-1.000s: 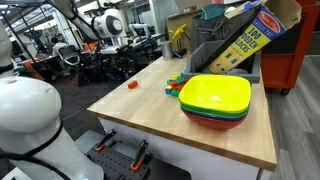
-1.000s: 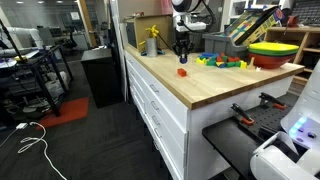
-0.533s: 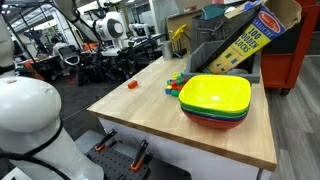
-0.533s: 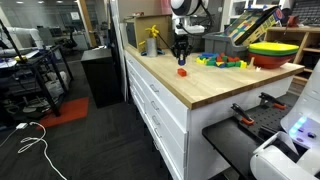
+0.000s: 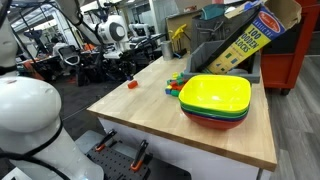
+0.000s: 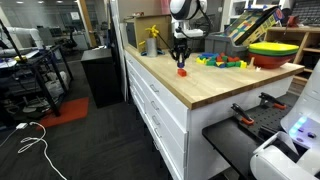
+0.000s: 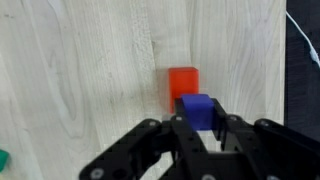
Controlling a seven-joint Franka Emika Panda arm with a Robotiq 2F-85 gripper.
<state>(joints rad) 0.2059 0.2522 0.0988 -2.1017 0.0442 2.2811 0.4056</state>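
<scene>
Blue block [image 7: 198, 108] is clamped by its side faces between the fingers of the gripper [image 7: 200, 124], which leaves its underside free. It hangs just over the red block [image 7: 182, 82] on the wooden tabletop [image 7: 80, 60]; I cannot tell whether the two blocks touch. In an exterior view the arm [image 6: 186, 20] descends vertically, wrist pointing straight down at the table.

A blue block [image 7: 198, 108] sits in the black end effector [image 7: 200, 120], with a red block [image 7: 183, 82] at its 12 o'clock. The bench [image 7: 80, 70] is pale, streaked wood grain. The stacked bowls [image 5: 215, 98] run yellow, green, red.
</scene>
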